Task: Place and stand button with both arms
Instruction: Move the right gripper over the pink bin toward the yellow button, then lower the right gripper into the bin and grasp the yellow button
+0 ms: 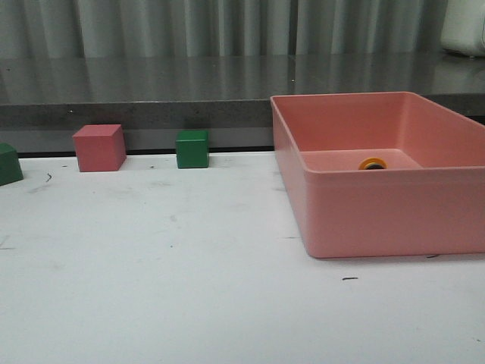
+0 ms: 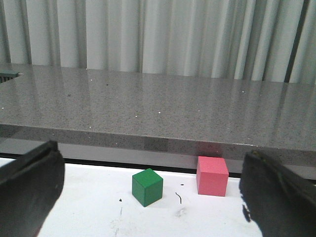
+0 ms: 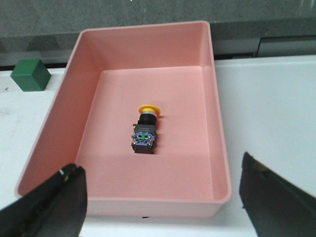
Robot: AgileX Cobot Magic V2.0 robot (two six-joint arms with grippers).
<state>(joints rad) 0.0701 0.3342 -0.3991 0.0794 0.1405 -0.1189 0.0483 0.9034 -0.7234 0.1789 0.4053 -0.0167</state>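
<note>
The button [image 3: 144, 129] lies on its side on the floor of a pink bin [image 3: 59, 118], yellow cap toward the bin's far wall, black base with blue-silver contacts toward my right gripper. In the front view only its yellow cap [image 1: 373, 164] shows over the bin's front wall [image 1: 394, 212]. My right gripper [image 3: 160, 202] is open and empty, hovering before the bin's near wall. My left gripper [image 2: 150, 197] is open and empty, high over the white table, facing a green cube [image 2: 147, 186] and a pink cube [image 2: 212, 176]. Neither arm shows in the front view.
On the white table near its back edge stand a pink cube [image 1: 99, 147], a green cube [image 1: 192, 149] and another green cube [image 1: 9, 164] at the left edge. A green cube [image 3: 30, 75] sits beside the bin. A grey stone counter [image 1: 151, 91] runs behind the table.
</note>
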